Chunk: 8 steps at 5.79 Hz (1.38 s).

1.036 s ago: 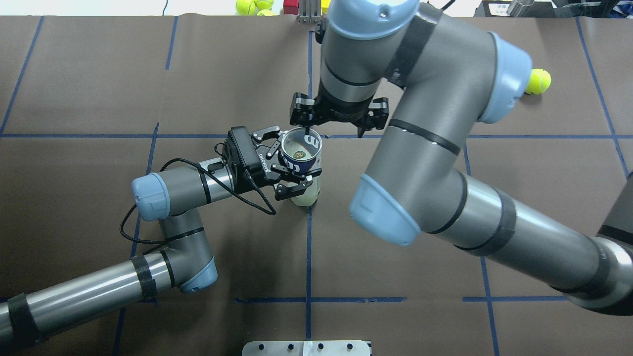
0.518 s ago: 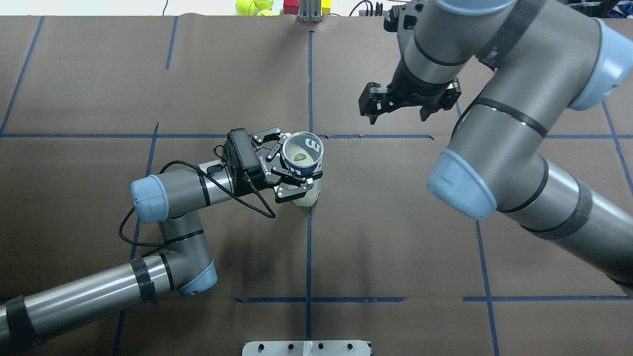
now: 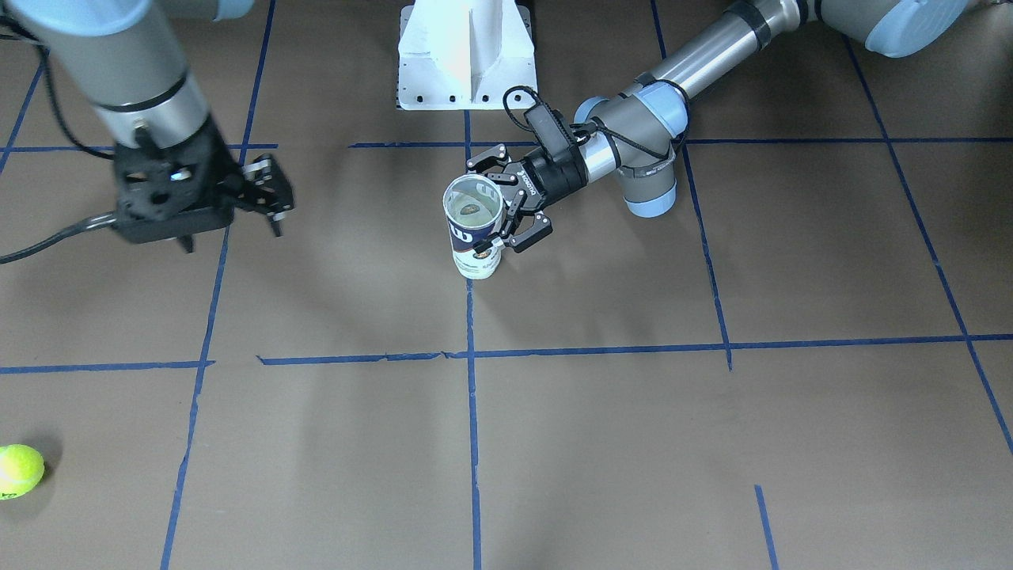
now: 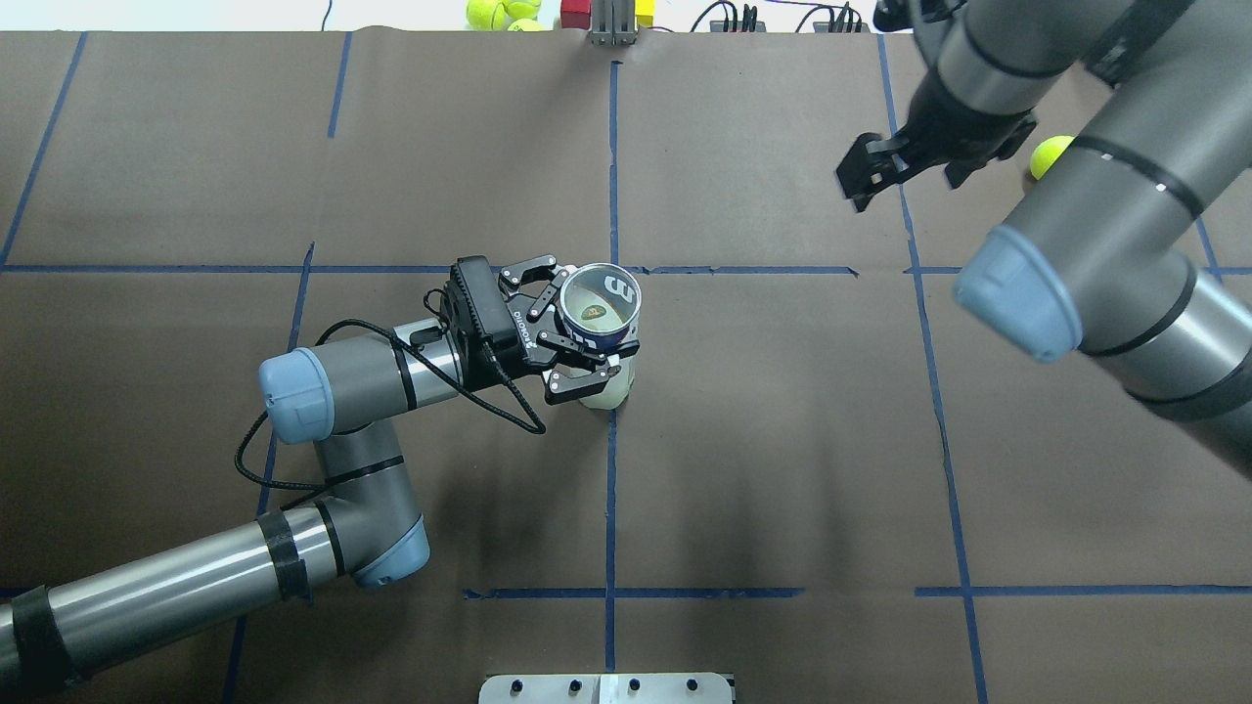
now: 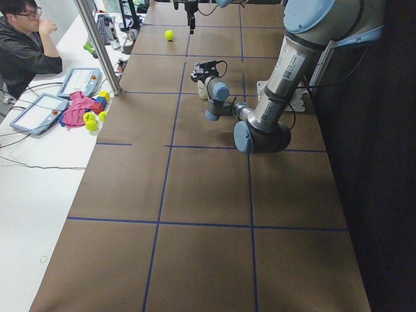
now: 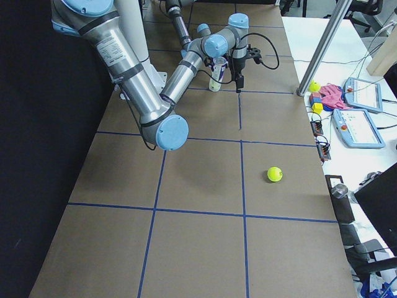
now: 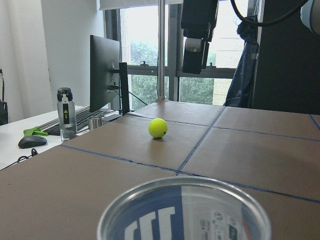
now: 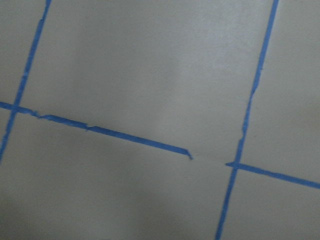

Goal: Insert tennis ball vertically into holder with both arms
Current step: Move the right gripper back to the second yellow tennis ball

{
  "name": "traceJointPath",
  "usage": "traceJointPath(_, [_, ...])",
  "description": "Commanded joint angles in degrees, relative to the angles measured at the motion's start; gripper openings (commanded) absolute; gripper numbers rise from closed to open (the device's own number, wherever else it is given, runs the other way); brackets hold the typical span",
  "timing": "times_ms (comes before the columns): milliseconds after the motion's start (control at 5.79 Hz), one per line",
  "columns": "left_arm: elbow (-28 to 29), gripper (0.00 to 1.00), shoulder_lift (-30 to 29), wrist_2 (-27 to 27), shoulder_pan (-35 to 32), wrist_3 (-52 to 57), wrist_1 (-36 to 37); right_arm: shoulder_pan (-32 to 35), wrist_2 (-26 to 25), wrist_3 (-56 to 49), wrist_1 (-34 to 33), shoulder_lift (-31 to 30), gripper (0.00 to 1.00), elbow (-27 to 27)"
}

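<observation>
holder (image 3: 472, 237) upright mid-counter (image 4: 782, 440), brown paper crossed by blue tape grid (image 4: 609, 489), left jaws clamped on it, right jaws apart near a loose ball (image 4: 1049, 154), window (image 7: 150, 65) and monitor (image 7: 104, 72) beyond

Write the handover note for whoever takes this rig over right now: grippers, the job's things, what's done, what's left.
Left gripper: shut on the holder, which stands upright near the middle of the table.
Right gripper: open and empty, above the table on the robot's right, well apart from the holder.
Tennis ball: loose on the table, far out on the robot's right.
Done: holder gripped upright. A pale yellow-green shape at its bottom may be a ball already inside; I cannot be sure.
Left: probably fetch the loose ball with the right gripper and drop it in from above.
</observation>
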Motion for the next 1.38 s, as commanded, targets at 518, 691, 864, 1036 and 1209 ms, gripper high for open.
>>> traceJointPath(518, [0.0,0.90,0.9,-0.1,0.0,0.1,-0.5,10.9,1.8,-21.5,22.8,-7.3,0.98,-20.3])
traceJointPath(691, [0.0,0.90,0.9,-0.1,-0.1,0.0,-0.5,11.6,1.8,-22.7,28.6,-9.2,0.98,-23.8])
traceJointPath(864, [-0.1,0.90,0.8,-0.1,-0.1,0.0,-0.5,11.8,1.9,-24.6,30.3,-10.0,0.98,-25.9])
traceJointPath(1036, [-0.4,0.90,0.8,-0.1,-0.1,0.0,-0.5,11.8,1.9,-25.0,34.9,-11.0,0.99,-28.1])
traceJointPath(1209, [-0.4,0.90,0.9,-0.1,0.0,0.0,-0.5,11.7,1.8,-25.0,42.1,-10.8,0.99,-33.9])
